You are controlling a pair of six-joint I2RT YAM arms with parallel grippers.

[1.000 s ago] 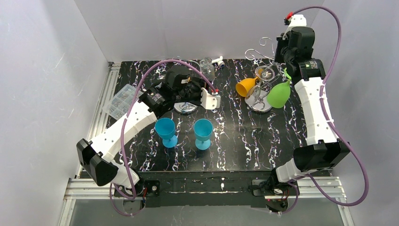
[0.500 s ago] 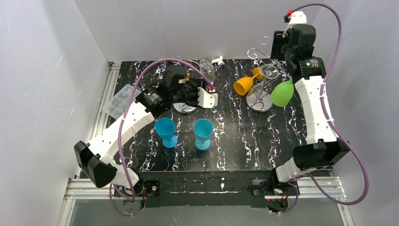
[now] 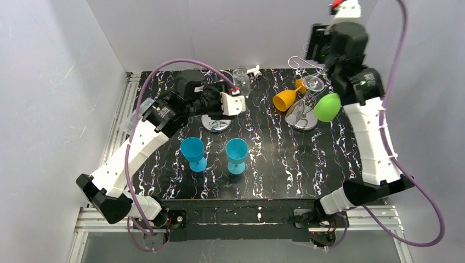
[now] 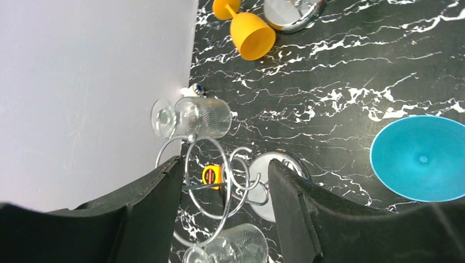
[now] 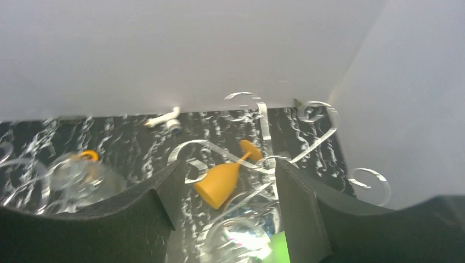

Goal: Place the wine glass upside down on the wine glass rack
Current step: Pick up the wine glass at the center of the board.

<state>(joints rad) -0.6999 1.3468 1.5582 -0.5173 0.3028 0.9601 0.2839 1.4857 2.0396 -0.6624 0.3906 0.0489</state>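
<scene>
Right gripper [image 5: 222, 181], apart and empty, above rack [image 3: 303, 124]; left gripper [image 4: 222, 181] apart. Green glass [image 3: 327, 107] seemingly hung: lift away vertically.

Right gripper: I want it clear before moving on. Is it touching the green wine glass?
Apart. Top view: the right gripper sits above the wine glass rack, a clear gap between it and the green wine glass.

wine glass rack [image 3: 302, 119] rear right, shorter stand [image 3: 217, 125] left of it (perhaps slightly nearer), left goblet [image 3: 193, 149], right goblet [image 3: 237, 150] before that stand
</scene>
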